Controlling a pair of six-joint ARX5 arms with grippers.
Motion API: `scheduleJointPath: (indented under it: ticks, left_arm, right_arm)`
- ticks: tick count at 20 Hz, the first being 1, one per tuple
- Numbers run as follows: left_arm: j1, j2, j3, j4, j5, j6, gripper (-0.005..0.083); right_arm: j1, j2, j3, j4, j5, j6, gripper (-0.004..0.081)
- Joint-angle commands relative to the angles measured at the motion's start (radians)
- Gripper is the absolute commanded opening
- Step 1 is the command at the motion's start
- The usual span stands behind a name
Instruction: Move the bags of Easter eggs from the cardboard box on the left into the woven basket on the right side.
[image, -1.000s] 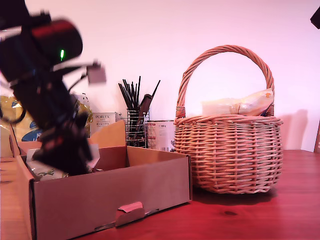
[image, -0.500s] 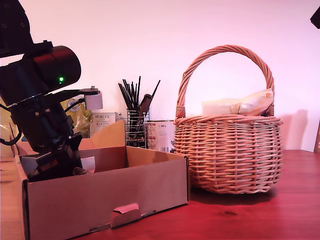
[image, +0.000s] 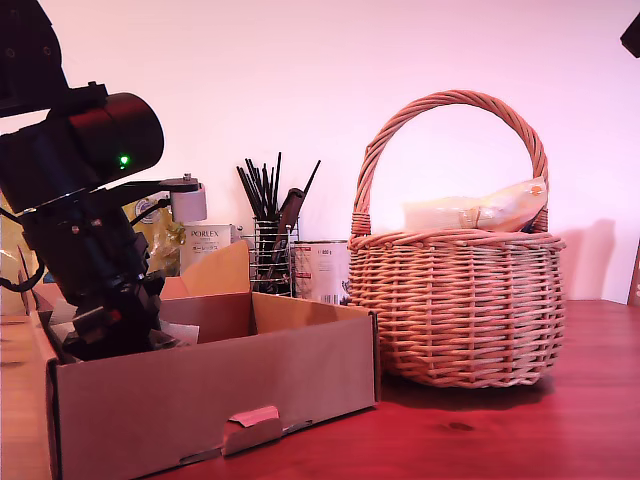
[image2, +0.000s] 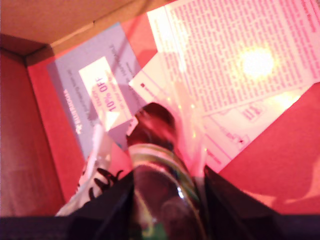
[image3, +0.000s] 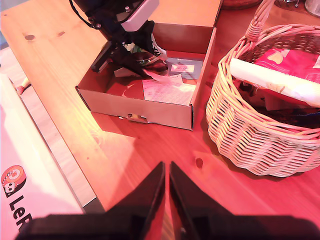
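Note:
The cardboard box (image: 220, 390) stands at the exterior view's left, with my first gripper (image: 110, 335) lowered inside it. In the first wrist view my first gripper (image2: 167, 175) is shut on a dark glossy bag (image2: 155, 150) showing green near the fingers, above the box floor (image2: 280, 145). A white printed bag (image2: 92, 182) lies beside it. The woven basket (image: 455, 310) sits at the exterior view's right with a white bag (image: 480, 212) poking over its rim. My second gripper (image3: 166, 172) hangs shut and empty high over the table, looking down on the box (image3: 150, 107) and basket (image3: 250, 130).
Printed paper sheets (image2: 240, 75) and a blue voucher (image2: 90, 85) cover the box floor. Behind the box stand a black wire utensil holder (image: 270, 250), a tin (image: 322, 270), a small white carton (image: 205, 242) and a yellow pack (image: 25, 250). A white board (image3: 25, 165) lies beside the table.
My first arm was blurred in motion a second ago and has come to rest in the box. Since half a second ago its wrist has shifted only slightly.

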Motion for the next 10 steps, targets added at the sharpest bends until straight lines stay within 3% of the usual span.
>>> scheduleJointPath:
  ticks: [1,7,10]
  left_arm:
    - [-0.004,0.009,0.01,-0.008,-0.012,-0.005,0.0265]
    - [-0.027,-0.09,0.112,-0.1,0.009,-0.086,0.0242]
    - [-0.049,-0.157,0.132,-0.102,0.095,-0.135,0.0233]
  right_arm:
    - [0.005,-0.001,0.016,0.006,-0.001,0.001,-0.0013]
    - [0.005,-0.001,0.016,0.007,-0.001,0.001,-0.0013]
    - [0.005,-0.001,0.016,0.011,-0.001,0.001,-0.0013]
